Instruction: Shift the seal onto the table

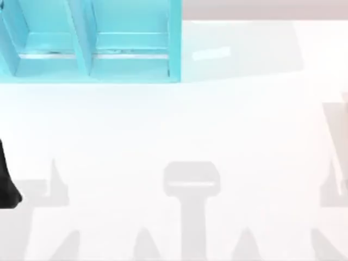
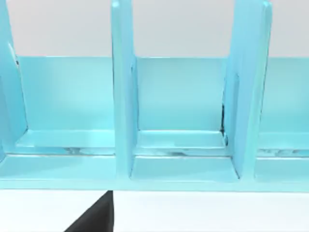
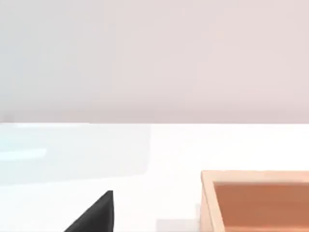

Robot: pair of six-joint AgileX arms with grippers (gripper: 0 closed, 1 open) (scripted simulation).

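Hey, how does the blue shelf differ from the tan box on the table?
The shelf is turquoise; the box is tan with an orange inside. The shelf is split by upright dividers into several compartments; the box shows one hollow. Both rest on the white table.

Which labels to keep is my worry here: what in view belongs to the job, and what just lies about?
Job:
- table
- left arm, at the table's left edge

Lying about:
- blue shelf, back left on the table
- tan open box, on the table
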